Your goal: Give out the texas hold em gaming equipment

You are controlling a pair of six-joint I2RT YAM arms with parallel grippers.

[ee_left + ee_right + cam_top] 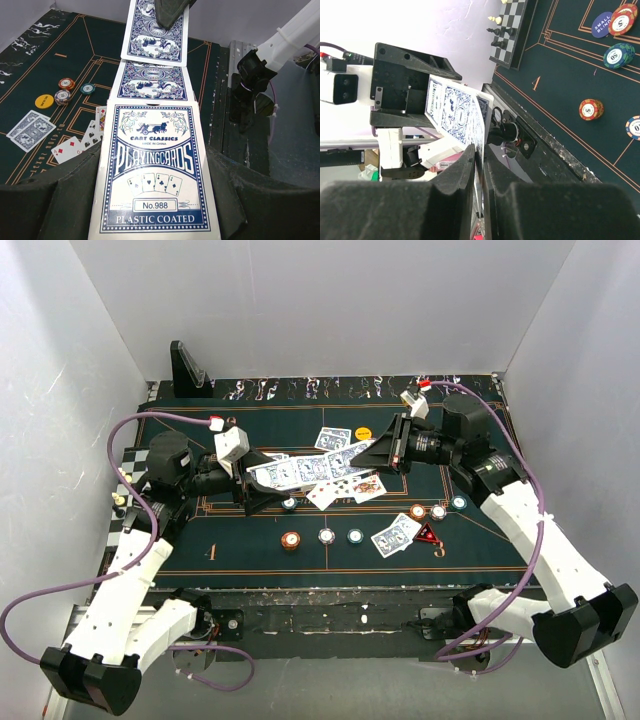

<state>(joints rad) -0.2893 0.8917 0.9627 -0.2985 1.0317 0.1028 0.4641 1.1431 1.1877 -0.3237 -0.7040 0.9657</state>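
A spread of blue-backed playing cards (300, 472) hangs above the mat between both grippers. My left gripper (255, 485) is shut on its near end, where the card box reads "PLAYING CARDS No.988" (154, 170). My right gripper (377, 455) is shut on the far end, and its fingertips (170, 10) pinch the farthest card. In the right wrist view the gripper (480, 160) clamps the cards (457, 112) edge-on. Loose cards (396, 536), several chips (291, 540), a yellow disc (363, 431) and a red triangular marker (427, 535) lie on the mat.
The dark green mat (250, 550) covers the table. A chequered board (512, 25) with chess pieces lies along its left edge. A black stand (188, 368) sits at the back left. A blue "small blind" disc (602, 23) lies beside a red chip (624, 20). White walls enclose the table.
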